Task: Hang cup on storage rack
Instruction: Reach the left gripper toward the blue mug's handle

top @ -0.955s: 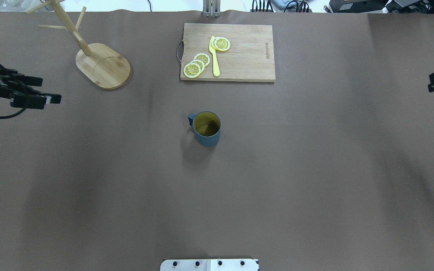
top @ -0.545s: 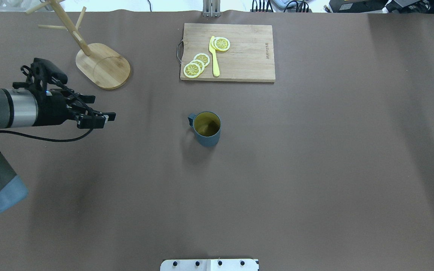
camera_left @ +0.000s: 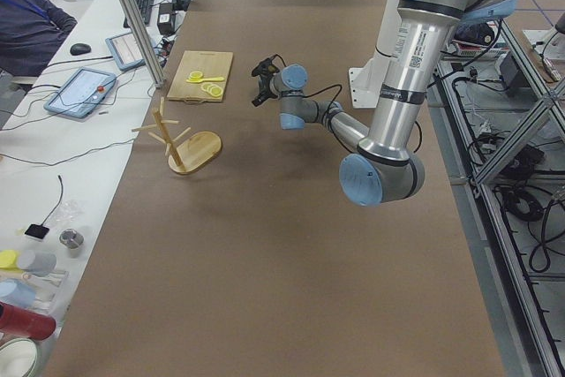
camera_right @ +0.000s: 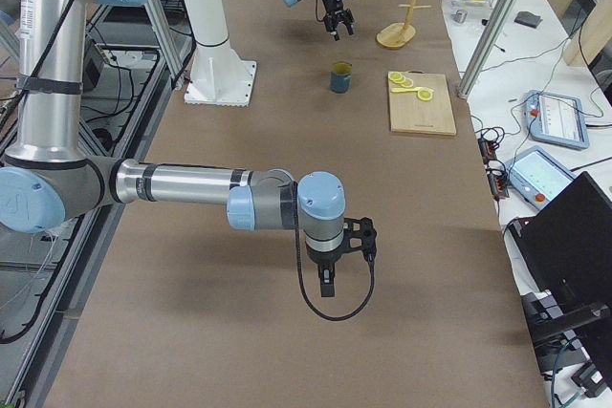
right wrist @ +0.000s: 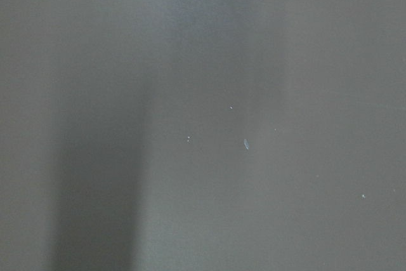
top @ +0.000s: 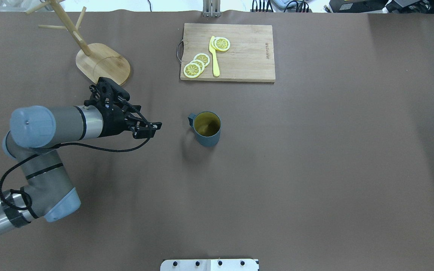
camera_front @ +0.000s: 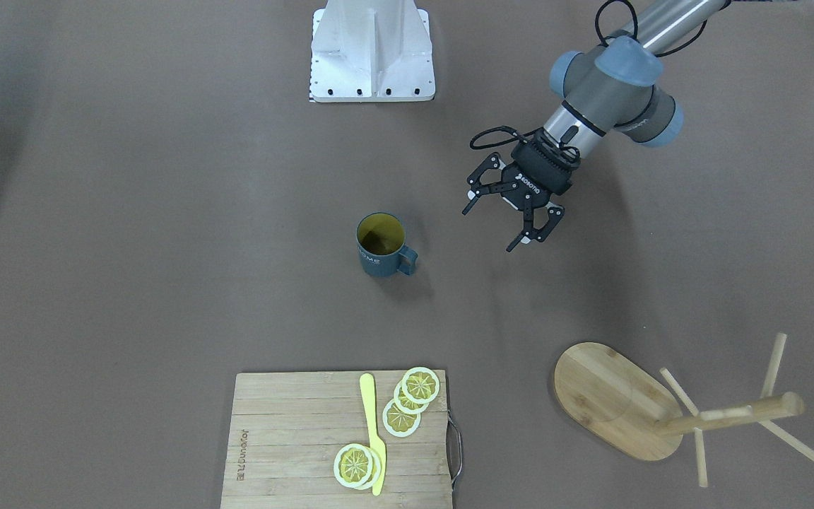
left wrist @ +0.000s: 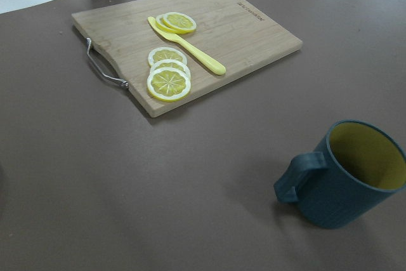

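Note:
The slate-blue cup [top: 206, 128] stands upright mid-table, its handle pointing toward my left arm; it also shows in the front view [camera_front: 381, 245] and the left wrist view [left wrist: 349, 182]. My left gripper [top: 153, 130] is open and empty, a short way to the left of the cup's handle, apart from it; the front view [camera_front: 488, 230] shows its fingers spread. The bamboo storage rack [top: 103, 66] stands at the far left, beyond the left arm, and shows in the front view [camera_front: 615, 399]. My right gripper [camera_right: 325, 284] shows only in the exterior right view, far from the cup; I cannot tell whether it is open or closed.
A wooden cutting board [top: 239, 56] with lemon slices [top: 196, 64] and a yellow knife [top: 214, 56] lies at the back centre, beyond the cup. The robot's white base [camera_front: 372, 49] is at the near edge.
My left arm has swept from the table's left edge toward the cup, gripper still open. The right gripper, at the right edge one second ago, has left the overhead view. The cup has not moved.

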